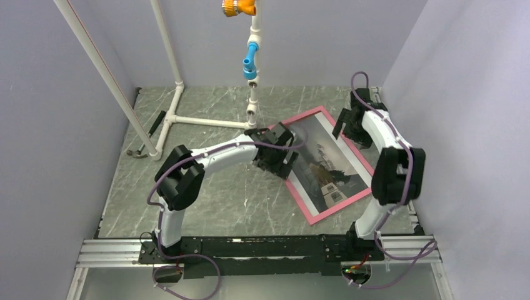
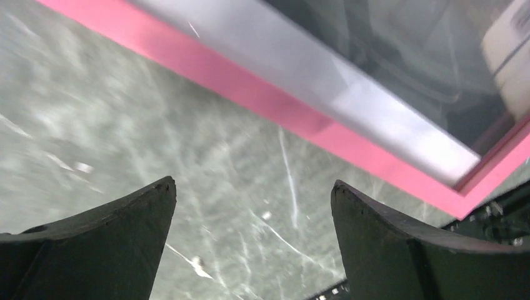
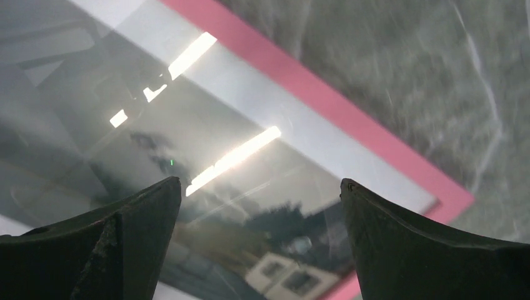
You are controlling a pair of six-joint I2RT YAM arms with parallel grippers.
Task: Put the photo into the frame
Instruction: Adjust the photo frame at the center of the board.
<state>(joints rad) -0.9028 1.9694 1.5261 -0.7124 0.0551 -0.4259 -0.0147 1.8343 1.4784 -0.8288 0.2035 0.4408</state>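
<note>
On the table (image 1: 219,200), the left tool (image 2: 253,187) hides some frame (image 1: 340,205) edge; it and the right tool (image 3: 259,182) gape.

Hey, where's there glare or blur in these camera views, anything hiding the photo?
Right wrist: bright glare streaks cross the frame's pane, washing out part of the photo. Left wrist: the table and pink frame edge look smeared and soft, only the dark jaws crisp. Top external: even light, sharp, just dim reflections over the photo.
</note>
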